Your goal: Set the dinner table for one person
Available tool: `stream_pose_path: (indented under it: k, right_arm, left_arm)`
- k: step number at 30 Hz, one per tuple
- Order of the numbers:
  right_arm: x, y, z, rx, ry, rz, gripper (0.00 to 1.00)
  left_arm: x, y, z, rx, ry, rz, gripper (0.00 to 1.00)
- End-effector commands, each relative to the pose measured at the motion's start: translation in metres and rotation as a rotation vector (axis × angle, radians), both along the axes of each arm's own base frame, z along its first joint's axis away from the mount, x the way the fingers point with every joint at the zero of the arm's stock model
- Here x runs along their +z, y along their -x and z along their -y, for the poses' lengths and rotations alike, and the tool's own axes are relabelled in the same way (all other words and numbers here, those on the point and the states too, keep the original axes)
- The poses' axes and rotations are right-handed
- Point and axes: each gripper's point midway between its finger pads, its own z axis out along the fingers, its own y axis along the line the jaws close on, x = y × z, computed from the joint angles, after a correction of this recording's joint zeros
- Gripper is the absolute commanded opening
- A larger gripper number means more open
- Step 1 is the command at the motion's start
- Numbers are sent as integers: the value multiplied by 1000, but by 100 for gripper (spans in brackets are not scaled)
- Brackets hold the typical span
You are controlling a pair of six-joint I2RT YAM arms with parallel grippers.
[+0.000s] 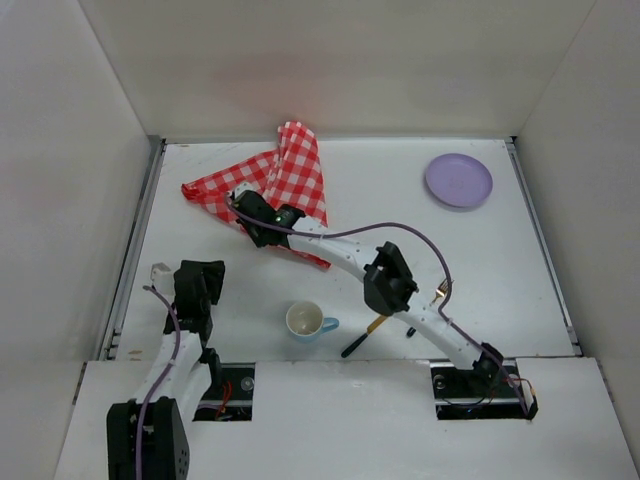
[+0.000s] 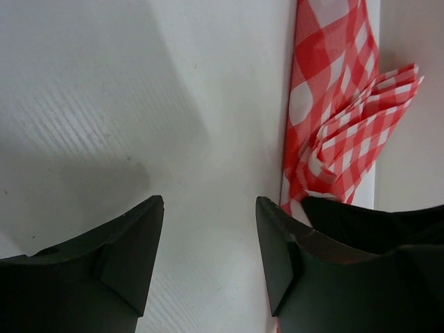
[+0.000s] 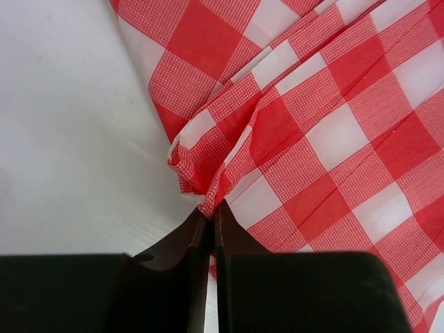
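The red-and-white checked cloth (image 1: 275, 180) lies crumpled at the back middle of the white dinner table (image 1: 450, 250). My right gripper (image 1: 244, 205) reaches over to its left part and is shut on a fold of it; in the right wrist view the fingertips (image 3: 211, 207) pinch the cloth (image 3: 333, 139) at its edge. My left gripper (image 1: 197, 280) is open and empty over bare table near the left front. In the left wrist view its fingers (image 2: 208, 205) stand apart, with the cloth (image 2: 333, 132) ahead at the right.
A purple plate (image 1: 458, 180) sits at the back right. A white cup with a blue handle (image 1: 307, 322) stands at the front middle. A black-handled utensil (image 1: 362, 337) and a gold fork (image 1: 441, 290) lie by the right arm. The small pale thing left of my left gripper is its wrist camera.
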Motion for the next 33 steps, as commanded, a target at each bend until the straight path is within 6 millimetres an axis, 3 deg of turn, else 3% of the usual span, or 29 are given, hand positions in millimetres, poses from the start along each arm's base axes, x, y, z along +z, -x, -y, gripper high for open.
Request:
stream_pose_path:
  k: [1, 3, 5, 7, 9, 11, 14, 18, 22, 25, 29, 33]
  right_arm:
    - [128, -3, -11, -73, -249, 134, 10]
    - [159, -12, 6, -129, -322, 149, 10]
    - [192, -29, 42, -220, -404, 187, 10]
    - [206, -42, 87, -333, -487, 206, 10]
    - [205, -51, 138, -463, -593, 196, 10]
    - [191, -57, 194, -599, -680, 168, 11]
    - [147, -54, 263, -788, -753, 118, 13]
    - [77, -32, 325, -967, -761, 60, 16]
    - [22, -4, 337, -986, -710, -25, 27]
    - [-4, 10, 338, -974, -673, -71, 41]
    - [-5, 16, 344, -970, -684, -46, 56]
    - [5, 12, 353, -955, -681, -20, 65]
  left_arm:
    - [4, -7, 17, -91, -5, -1, 53]
    - [4, -10, 22, -113, -22, -9, 54]
    - [9, -16, 27, -130, -50, -4, 54]
    - [14, -22, 32, -148, -91, -3, 54]
    - [17, -26, 36, -152, -129, -3, 54]
    - [20, -34, 40, -147, -177, -3, 54]
    - [19, -46, 50, -172, -227, -30, 54]
    - [15, -61, 67, -205, -250, -47, 51]
    - [37, -68, 95, -290, -314, 4, 45]
    - [61, -77, 122, -389, -497, 26, 47]
    - [71, -93, 172, -596, -661, -21, 53]
    - [57, -120, 208, -764, -790, -111, 53]
